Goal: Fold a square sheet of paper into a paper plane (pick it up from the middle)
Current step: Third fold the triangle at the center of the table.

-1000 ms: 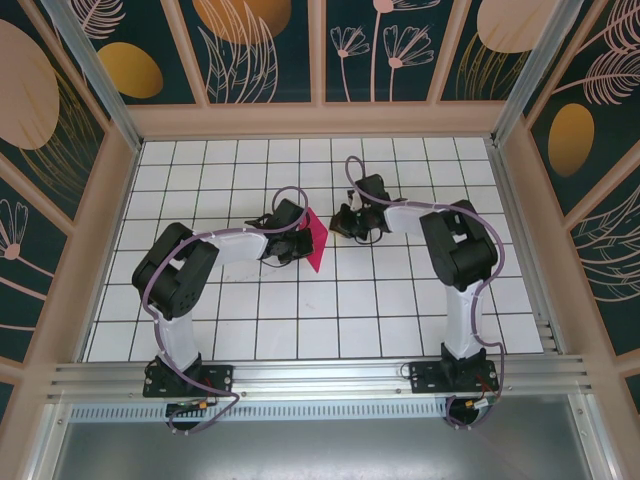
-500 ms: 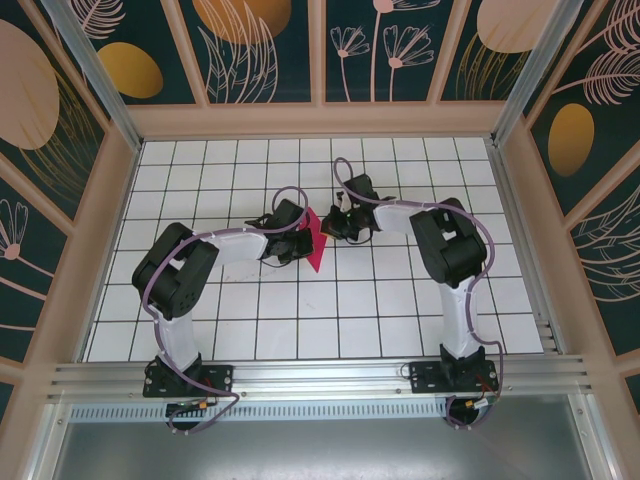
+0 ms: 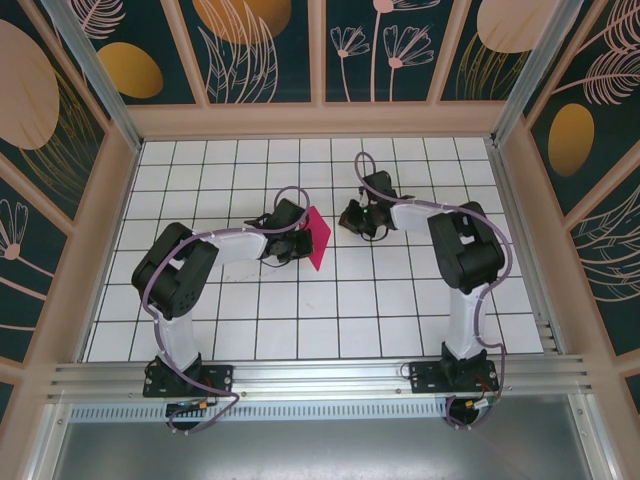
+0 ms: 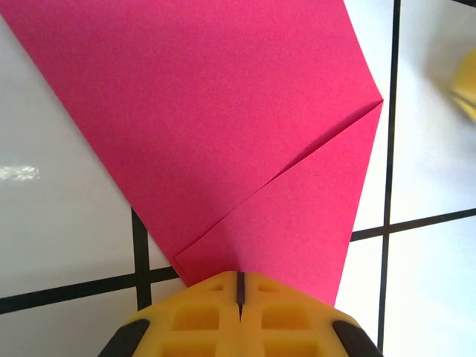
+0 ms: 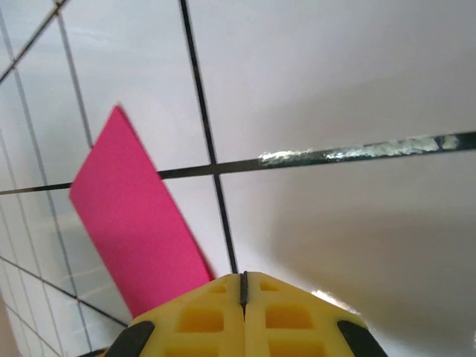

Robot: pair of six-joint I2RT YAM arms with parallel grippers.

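**Grippers, count two.**
- Left gripper (image 4: 240,296): yellow fingers pressed together, tips pressing on top of the sheet of paper (image 4: 223,126). In the top view it sits at the sheet's left edge.
- Right gripper (image 5: 243,291): fingers pressed together with nothing between them. It is to the right of the sheet and apart from it, low over the surface (image 3: 300,310).

**Sheet of paper, count one.**
- Magenta-pink and creased into a narrow pointed shape.
- The left wrist view shows one diagonal fold line, with a flap lying over the lower right part.
- In the top view it stands between the two grippers, long axis running away from the arm bases, point toward them.
- Whether it lies flat on the surface cannot be told.

**Arms, count two.**
- Left arm (image 3: 175,275): rises from its base at the near edge to a raised elbow left of the sheet. The white forearm reaches right to the sheet.
- Right arm (image 3: 462,250): rises from its base to an elbow right of the sheet. The forearm reaches left toward the sheet.
- A purple cable loops over each wrist.

**Surface, count one.**
- White, ruled in a black grid.
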